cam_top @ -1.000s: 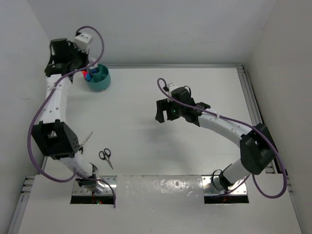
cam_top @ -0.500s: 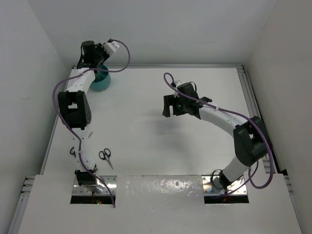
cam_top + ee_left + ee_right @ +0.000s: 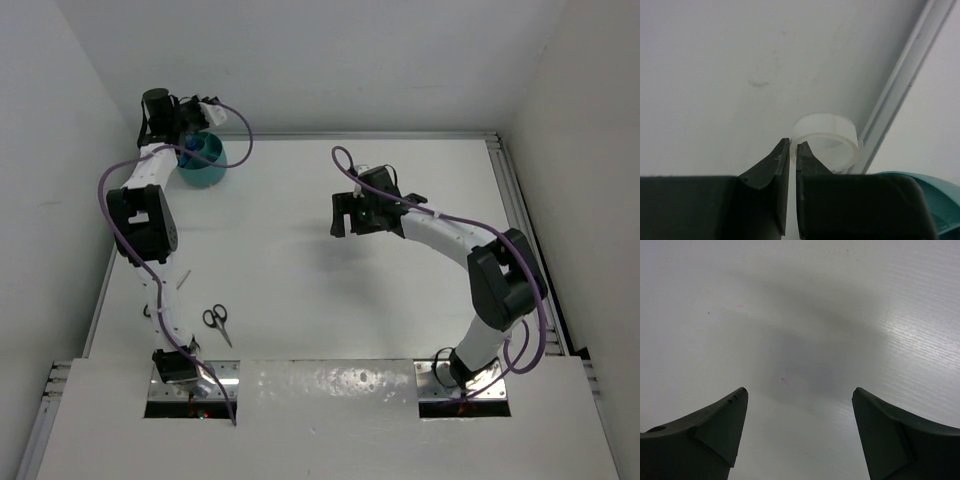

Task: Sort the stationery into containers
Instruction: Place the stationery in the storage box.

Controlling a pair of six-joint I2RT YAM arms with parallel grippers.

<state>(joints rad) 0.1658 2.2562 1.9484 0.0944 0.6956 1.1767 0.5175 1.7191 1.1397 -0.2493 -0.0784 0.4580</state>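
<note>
The sorting looked partly done. The teal organiser cup [image 3: 205,178] stood at the far left corner of the bench [image 3: 300,300], and at least one blue item [image 3: 191,156] showed inside it; what else it held could not be made out. The black-handled scissors [image 3: 217,320] lay out on the near left of the bench, well apart from the cup. A thin pale stick [image 3: 182,279], perhaps a marker, lay just beside the left arm. Both seemed yet to be sorted.

The left claw [image 3: 792,145] hung beside the cup's rim with its jaws pressed together on the edge of a translucent ring. The ring [image 3: 825,137], like a roll of clear tape, was held in the air at its tips, with the rail [image 3: 900,80] behind it. The right claw [image 3: 800,405] hovered over bare bench near the middle, jaws spread wide and empty.

The bench was matte white, with faint scuffs and a couple of tiny pink specks. A metal rail ran along its far and right edges, and plain white walls [image 3: 350,60] closed it in on three sides.
</note>
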